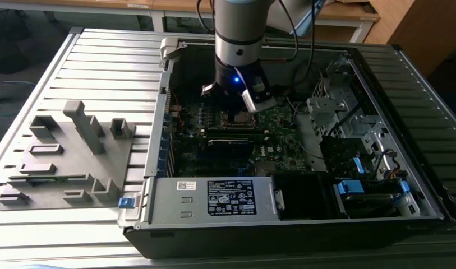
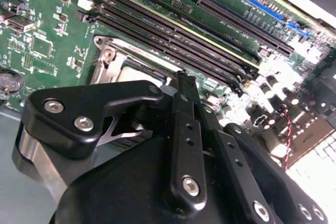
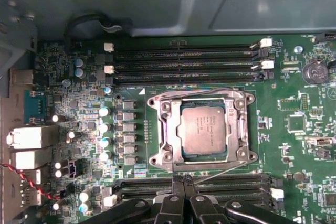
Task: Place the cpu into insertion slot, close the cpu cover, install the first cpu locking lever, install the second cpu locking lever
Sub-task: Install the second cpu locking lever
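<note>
From my remote station I see one open computer case (image 1: 288,218) lying on the ribbed desk (image 1: 100,67), and one grey fixture tray (image 1: 63,162) beside it on the exterior view's left. Inside the case there is one green motherboard (image 3: 294,98). One arm (image 1: 239,33) reaches down into the case, above the socket area.

In the first wrist view I count four long black memory slots (image 3: 184,65) on one side of the socket, all without sticks, and more such slots on the other side, near the fingers.

The one insertion slot (image 3: 163,129) is in the middle of the board. The one cpu (image 3: 203,129) lies flat inside it, its silver top visible. The cpu cover (image 3: 239,129) is down around the chip as a metal frame. I can see two thin lever wires: one (image 3: 194,94) along the slot-side edge, one (image 3: 226,169) slanting away from the frame at the edge nearest the fingers.

The fingers (image 3: 184,195) are closed together with nothing between them, just beside that slanting lever.
</note>
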`<state>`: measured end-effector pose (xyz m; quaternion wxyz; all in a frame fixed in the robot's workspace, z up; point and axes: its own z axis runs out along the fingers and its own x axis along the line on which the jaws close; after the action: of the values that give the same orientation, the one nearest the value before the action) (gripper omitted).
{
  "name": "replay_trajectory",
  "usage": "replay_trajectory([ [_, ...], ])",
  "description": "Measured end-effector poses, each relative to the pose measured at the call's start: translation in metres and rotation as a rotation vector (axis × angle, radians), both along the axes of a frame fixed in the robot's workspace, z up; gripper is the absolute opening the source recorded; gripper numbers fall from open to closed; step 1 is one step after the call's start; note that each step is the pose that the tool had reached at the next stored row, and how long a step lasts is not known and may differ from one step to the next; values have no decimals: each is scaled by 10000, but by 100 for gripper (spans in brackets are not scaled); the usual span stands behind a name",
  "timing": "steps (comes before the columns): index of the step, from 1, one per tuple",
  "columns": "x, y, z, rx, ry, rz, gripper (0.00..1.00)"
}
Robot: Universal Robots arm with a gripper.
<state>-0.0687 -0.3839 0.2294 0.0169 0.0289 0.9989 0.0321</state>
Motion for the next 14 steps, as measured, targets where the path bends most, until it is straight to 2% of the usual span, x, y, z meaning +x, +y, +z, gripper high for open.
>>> replay_trajectory([
  [6, 0, 0, -38, 0, 0, 0, 11],
  [14, 0, 0, -41, 0, 0, 0, 11],
])
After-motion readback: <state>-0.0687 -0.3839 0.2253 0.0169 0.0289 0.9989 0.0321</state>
